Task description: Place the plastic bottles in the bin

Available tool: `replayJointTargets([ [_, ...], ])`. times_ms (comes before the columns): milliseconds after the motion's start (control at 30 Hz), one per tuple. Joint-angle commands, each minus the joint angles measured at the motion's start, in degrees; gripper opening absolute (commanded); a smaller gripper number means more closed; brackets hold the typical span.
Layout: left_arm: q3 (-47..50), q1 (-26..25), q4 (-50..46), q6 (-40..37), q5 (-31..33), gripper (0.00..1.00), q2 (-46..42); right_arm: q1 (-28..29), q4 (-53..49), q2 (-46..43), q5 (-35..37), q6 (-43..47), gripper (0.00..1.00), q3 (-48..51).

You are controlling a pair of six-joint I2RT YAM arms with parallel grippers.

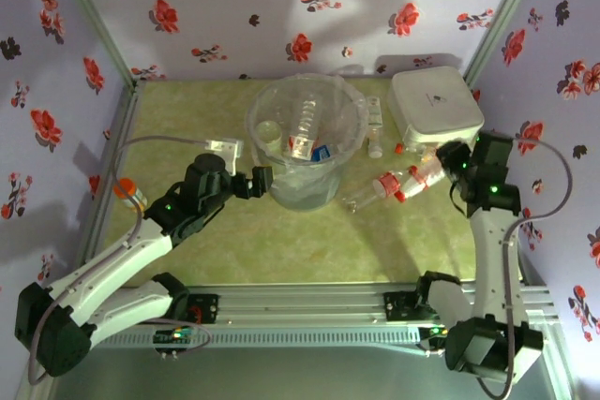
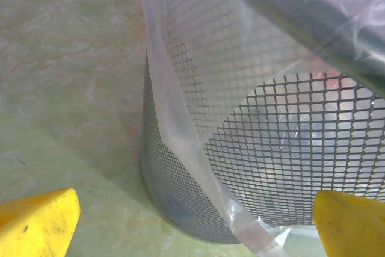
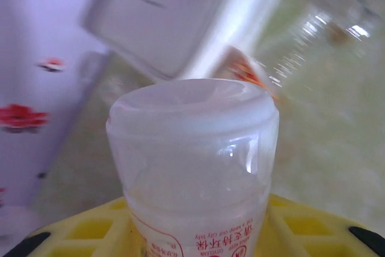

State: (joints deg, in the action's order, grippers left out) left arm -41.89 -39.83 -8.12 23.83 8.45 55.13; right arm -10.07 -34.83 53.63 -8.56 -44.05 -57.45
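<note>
Clenched around a red-white labelled plastic bottle (image 3: 192, 148), base toward the wrist camera: right claw (image 1: 439, 168), at 3 o'clock from the mesh bin (image 1: 309, 196). Lying just beside on the table (image 1: 281, 250), another bottle (image 1: 367, 196). Spread open, grasping nothing: left claw (image 1: 265, 182), near the bin's wall at 8 o'clock. Inside the bin, several bottles (image 1: 305, 124).

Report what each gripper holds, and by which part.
The right gripper holds a plastic bottle by its labelled body. The left gripper is open beside the bin, holding nothing.
</note>
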Motion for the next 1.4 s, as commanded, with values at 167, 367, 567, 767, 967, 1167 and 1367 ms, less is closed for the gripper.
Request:
replayJointTargets([
  [167,-0.74,0.71,2.63,0.24,0.20,1.00,-4.76,18.97,8.95,4.55,0.91,-1.56,0.42,-19.74],
  [367,-0.61,0.81,2.30,2.28,0.17,1.00,-5.21,36.46,10.18,17.70,11.99,8.01,0.44,-33.49],
  [567,-0.34,0.79,2.28,2.70,-0.01,1.00,-5.46,42.32,9.76,29.29,18.64,16.28,0.45,-38.86],
  [767,-0.68,0.81,1.63,1.83,-0.01,1.00,-4.45,44.29,10.57,31.19,17.42,15.22,0.45,-33.95],
  [967,-0.19,0.79,5.50,2.27,-1.18,1.00,-1.07,44.93,13.76,31.93,13.29,8.51,0.49,-27.42],
  [1167,-0.48,0.80,6.80,1.69,-1.77,1.00,0.59,47.40,11.04,34.48,11.47,5.27,0.54,-28.71],
  [1367,0.03,0.81,8.03,1.99,-2.22,1.00,1.48,48.53,9.54,38.15,9.04,2.07,0.63,-29.54],
])
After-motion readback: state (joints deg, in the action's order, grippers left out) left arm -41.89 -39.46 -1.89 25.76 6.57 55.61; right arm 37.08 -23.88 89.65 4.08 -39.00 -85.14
